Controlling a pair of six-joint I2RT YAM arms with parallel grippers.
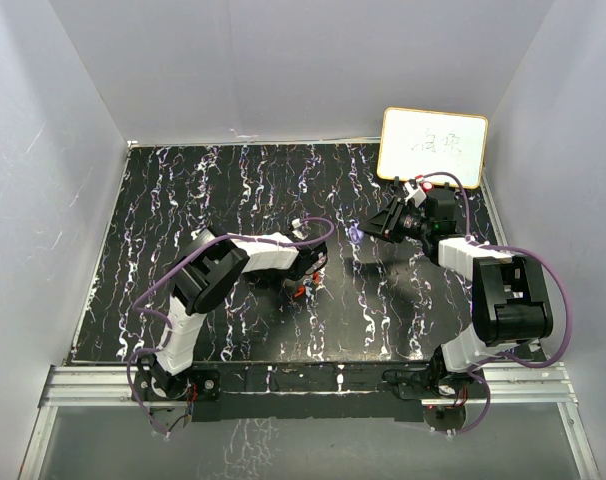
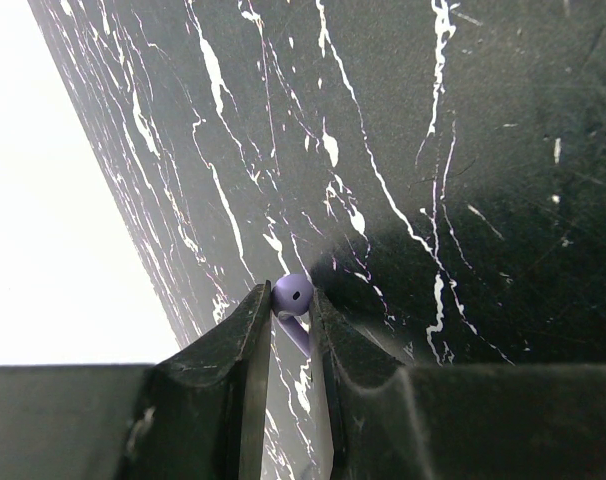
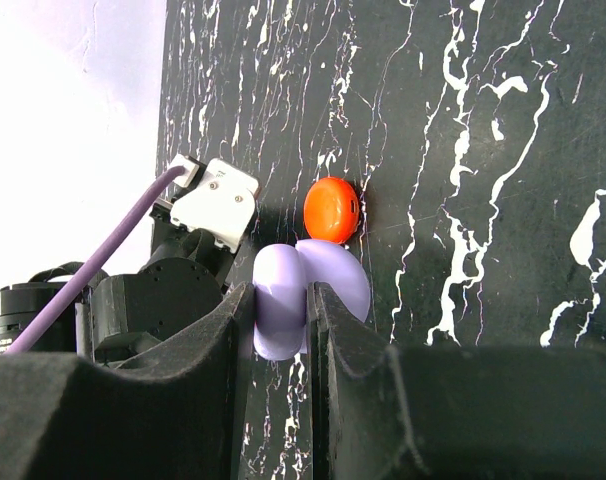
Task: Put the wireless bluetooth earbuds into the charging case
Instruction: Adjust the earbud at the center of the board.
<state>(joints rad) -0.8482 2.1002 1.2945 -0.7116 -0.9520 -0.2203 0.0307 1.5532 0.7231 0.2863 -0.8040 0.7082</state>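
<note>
While the left arm (image 1: 208,275) extends toward the centre of the black marbled table (image 1: 163,200), the left gripper (image 2: 289,298) stands narrow, its jaws pinched on a lavender earbud (image 2: 293,293). The earbud's rounded head protrudes just past the tips. Its stem runs back down between the jaws. Whether the earbud touches the table cannot be determined.

Just beside the left gripper, a round red case (image 3: 331,210) lies flat on the table. In the top view it shows as a red spot directly below the gripper.

To the right, the right arm (image 1: 503,295) reaches inward. The right gripper (image 3: 281,295) is likewise narrow, clamped on the lavender charging case (image 3: 279,330). One rounded half of the case sits between the jaws. The other half projects to the right, and in the wrist view it sits next to the red case. The top view shows the two cases apart.

At the far right corner, a whiteboard (image 1: 433,147) with handwriting leans against the wall.
</note>
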